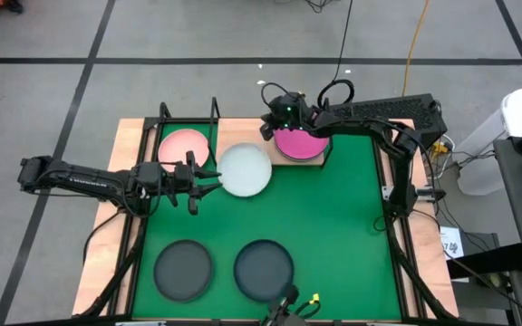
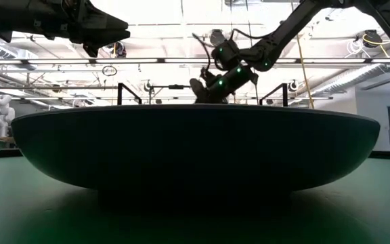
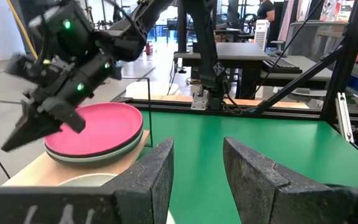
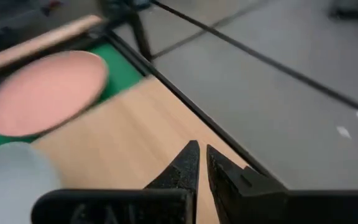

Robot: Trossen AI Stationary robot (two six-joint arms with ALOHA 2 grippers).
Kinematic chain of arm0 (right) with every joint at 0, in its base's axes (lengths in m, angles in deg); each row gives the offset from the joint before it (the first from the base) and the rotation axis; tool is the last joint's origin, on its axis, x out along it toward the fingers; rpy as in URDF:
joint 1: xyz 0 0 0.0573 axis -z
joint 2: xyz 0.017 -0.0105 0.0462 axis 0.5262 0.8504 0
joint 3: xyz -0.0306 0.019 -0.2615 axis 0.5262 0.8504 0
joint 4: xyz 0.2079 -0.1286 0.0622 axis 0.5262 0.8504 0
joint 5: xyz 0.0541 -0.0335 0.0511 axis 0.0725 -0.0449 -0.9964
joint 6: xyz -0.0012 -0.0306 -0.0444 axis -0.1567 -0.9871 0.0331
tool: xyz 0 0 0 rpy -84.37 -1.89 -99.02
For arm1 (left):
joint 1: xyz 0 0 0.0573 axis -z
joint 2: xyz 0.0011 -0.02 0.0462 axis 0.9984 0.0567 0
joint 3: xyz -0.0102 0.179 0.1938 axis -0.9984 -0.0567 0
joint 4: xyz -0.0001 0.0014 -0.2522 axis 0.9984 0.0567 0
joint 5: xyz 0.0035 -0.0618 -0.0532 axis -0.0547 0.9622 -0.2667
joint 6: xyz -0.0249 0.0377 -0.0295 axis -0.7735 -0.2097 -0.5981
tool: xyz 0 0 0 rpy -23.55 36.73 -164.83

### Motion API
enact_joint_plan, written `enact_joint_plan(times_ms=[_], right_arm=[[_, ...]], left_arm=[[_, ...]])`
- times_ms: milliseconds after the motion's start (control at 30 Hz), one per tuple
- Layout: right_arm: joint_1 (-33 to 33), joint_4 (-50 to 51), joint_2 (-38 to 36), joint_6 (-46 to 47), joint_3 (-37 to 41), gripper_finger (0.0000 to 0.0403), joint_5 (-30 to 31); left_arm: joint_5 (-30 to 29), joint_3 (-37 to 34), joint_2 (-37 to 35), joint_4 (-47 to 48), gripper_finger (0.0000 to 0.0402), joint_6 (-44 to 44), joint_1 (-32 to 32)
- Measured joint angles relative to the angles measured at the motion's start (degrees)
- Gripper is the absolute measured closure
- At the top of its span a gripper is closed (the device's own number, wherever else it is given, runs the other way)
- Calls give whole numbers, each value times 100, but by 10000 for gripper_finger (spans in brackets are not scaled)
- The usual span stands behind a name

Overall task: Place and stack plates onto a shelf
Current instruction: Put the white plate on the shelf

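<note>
Green surface [image 1: 333, 217] carrying shelf [image 1: 279, 156] at far edge. Five plates showing in high view: hot pink plate [image 1: 299, 142] sitting on shelf; white plate [image 1: 245, 170], light pink plate [image 1: 185, 146], two dark plates [image 1: 183, 271] [image 1: 263, 268] lying elsewhere. Left wrist view revealing pale plate [image 3: 114, 152] lying under hot pink one. Right end effector [image 1: 268, 129] hovering at shelf's far-left corner, fingers nearly pressed together, pinching nothing. Left end effector [image 1: 208, 179] sitting beside white plate, fingers spread.

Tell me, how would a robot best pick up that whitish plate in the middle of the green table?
By its thin rim. The pale plate lies flat and shallow, so only the edge gives the fingers something to pinch. The left gripper sits open just beside its left edge, so coming in low from that side looks easiest. The right gripper is busy by the hot pink plate.
</note>
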Motion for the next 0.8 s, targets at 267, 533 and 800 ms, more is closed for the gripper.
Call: enact_joint_plan(times_ms=[267,533,800], right_arm=[[-498,-14,-460,-1007,0,385,-672],[-1064,819,-608,-1512,-2,350,-685],[-1878,2025,-602,-2560,176,252,-682]], left_arm=[[0,0,0,4,259,23,0],[2,0,0,2,259,17,0],[0,0,-1,2,259,-6,0]])
